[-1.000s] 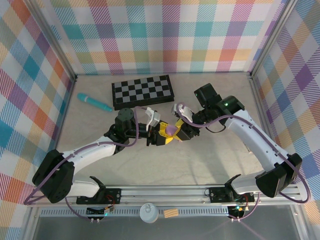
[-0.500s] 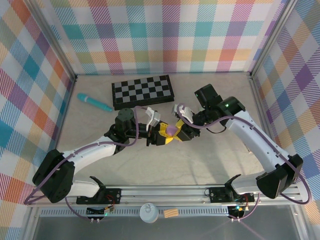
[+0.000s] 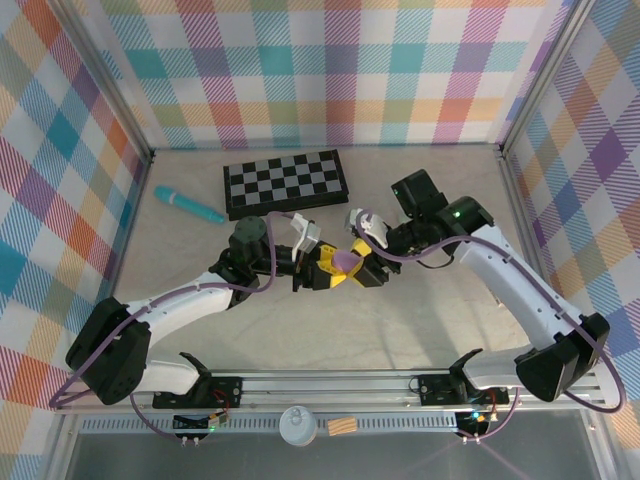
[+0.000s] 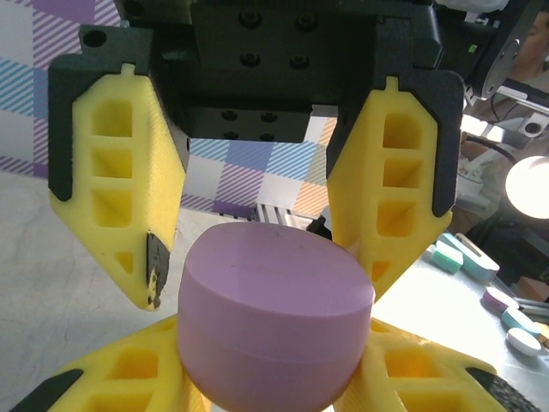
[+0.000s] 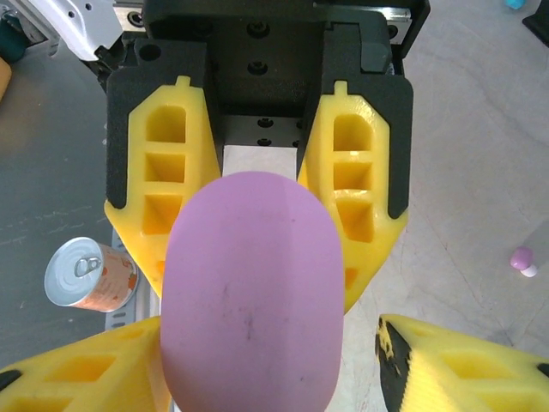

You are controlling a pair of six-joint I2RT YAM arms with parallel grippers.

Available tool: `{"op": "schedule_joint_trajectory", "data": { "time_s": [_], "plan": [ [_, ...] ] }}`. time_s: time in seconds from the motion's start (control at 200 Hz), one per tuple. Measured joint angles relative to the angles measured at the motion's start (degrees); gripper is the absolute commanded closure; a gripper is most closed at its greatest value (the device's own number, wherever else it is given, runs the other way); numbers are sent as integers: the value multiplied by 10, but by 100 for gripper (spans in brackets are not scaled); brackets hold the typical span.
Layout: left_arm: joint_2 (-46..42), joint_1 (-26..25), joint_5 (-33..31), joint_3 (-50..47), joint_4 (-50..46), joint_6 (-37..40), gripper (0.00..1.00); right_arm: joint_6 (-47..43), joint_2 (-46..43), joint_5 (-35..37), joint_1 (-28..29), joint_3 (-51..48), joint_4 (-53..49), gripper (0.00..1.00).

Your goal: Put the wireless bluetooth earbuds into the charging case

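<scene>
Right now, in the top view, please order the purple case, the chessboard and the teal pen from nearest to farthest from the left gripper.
1. purple case: held between the jaws of the left gripper.
2. chessboard: farther back, slightly to the left.
3. teal pen: far out to the left, beside the chessboard.
</scene>
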Motion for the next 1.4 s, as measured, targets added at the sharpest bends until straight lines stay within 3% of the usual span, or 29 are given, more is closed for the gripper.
{"op": "schedule_joint_trajectory", "data": {
  "time_s": [1.4],
  "plan": [
    [0, 0, -1, 0, 25, 4, 75, 101, -47, 14, -55, -5, 88, 36]
  ]
}}
